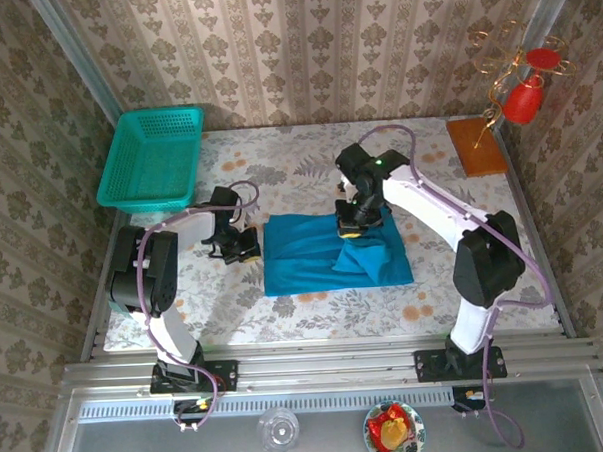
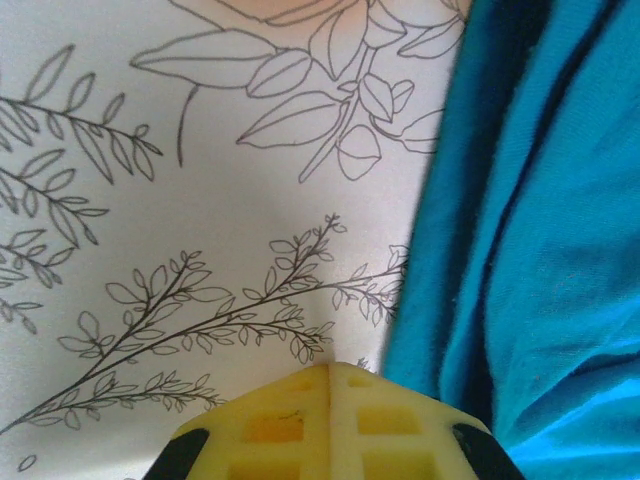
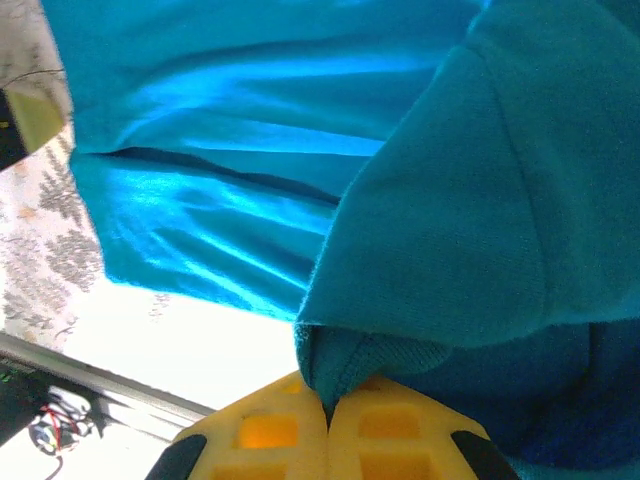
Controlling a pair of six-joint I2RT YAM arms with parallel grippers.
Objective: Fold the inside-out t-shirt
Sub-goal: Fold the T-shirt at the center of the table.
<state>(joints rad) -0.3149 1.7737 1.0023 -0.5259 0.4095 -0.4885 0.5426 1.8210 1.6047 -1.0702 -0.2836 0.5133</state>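
Note:
The inside-out t-shirt (image 1: pixel 303 256) lies as a teal-blue, roughly rectangular bundle in the middle of the flowered table, with a flap turned over at its right side. My right gripper (image 1: pixel 349 230) hovers over the shirt's upper middle. In the right wrist view the right gripper (image 3: pixel 328 405) is shut on a ribbed edge of the shirt (image 3: pixel 450 200), and the cloth lifts up from the jaws. My left gripper (image 1: pixel 242 251) sits just left of the shirt's left edge. In the left wrist view the left gripper (image 2: pixel 330 366) is shut with nothing between its fingers, the shirt (image 2: pixel 540 250) beside it.
A green mesh basket (image 1: pixel 150 158) stands at the back left corner. A wooden base (image 1: pixel 475 145) with a wire stand and red ornaments is at the back right. A glass (image 1: pixel 278 428) and a bowl of fruit (image 1: pixel 393 429) sit below the front rail.

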